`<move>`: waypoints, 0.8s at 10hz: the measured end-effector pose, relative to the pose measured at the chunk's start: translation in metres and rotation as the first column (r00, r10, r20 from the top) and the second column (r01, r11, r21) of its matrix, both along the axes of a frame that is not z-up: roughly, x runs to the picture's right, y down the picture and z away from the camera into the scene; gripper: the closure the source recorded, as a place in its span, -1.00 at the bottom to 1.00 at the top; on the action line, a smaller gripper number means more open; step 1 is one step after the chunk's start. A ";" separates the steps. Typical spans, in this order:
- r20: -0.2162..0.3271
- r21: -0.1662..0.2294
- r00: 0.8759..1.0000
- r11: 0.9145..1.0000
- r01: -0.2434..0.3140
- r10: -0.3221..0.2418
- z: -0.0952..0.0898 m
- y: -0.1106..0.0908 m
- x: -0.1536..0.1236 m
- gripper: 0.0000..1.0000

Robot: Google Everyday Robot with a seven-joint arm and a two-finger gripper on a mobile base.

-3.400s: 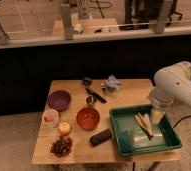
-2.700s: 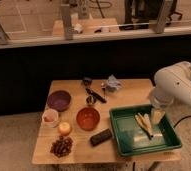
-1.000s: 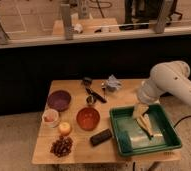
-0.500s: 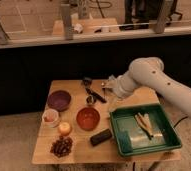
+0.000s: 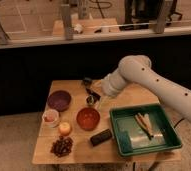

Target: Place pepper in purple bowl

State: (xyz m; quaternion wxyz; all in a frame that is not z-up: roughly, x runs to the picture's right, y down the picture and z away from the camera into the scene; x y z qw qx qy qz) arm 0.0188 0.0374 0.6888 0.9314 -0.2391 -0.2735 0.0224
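The purple bowl sits at the table's left back and holds nothing I can see. The small pepper lies on the table right of it, behind the orange-red bowl. My white arm reaches in from the right. The gripper hangs near the pepper, at its right side, and partly hides it. I cannot tell whether it touches the pepper.
A small white bowl, a round yellow-orange fruit and a dark grape cluster stand at the front left. A dark block lies in front. A green tray with pale sticks fills the right. A dark tool lies behind the pepper.
The arm has swung left from above the green tray across the table, and the gripper has come near the pepper. The objects on the table have not moved.
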 end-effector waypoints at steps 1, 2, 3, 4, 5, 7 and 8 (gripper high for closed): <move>0.001 0.000 1.000 1.000 0.000 0.000 0.000 0.000 0.000 -0.60; 0.000 0.000 1.000 1.000 0.000 0.000 0.000 0.000 0.000 -0.60; -0.001 0.000 1.000 1.000 -0.001 0.001 0.000 0.000 0.001 -0.60; 0.001 -0.001 1.000 1.000 -0.002 0.002 0.000 0.000 0.000 -0.60; 0.020 -0.005 1.000 1.000 -0.011 0.011 0.002 0.002 -0.005 -0.60; 0.069 -0.010 0.997 1.000 -0.028 0.028 0.012 0.009 -0.028 -0.60; 0.097 -0.016 0.995 0.999 -0.035 0.036 0.016 0.012 -0.047 -0.60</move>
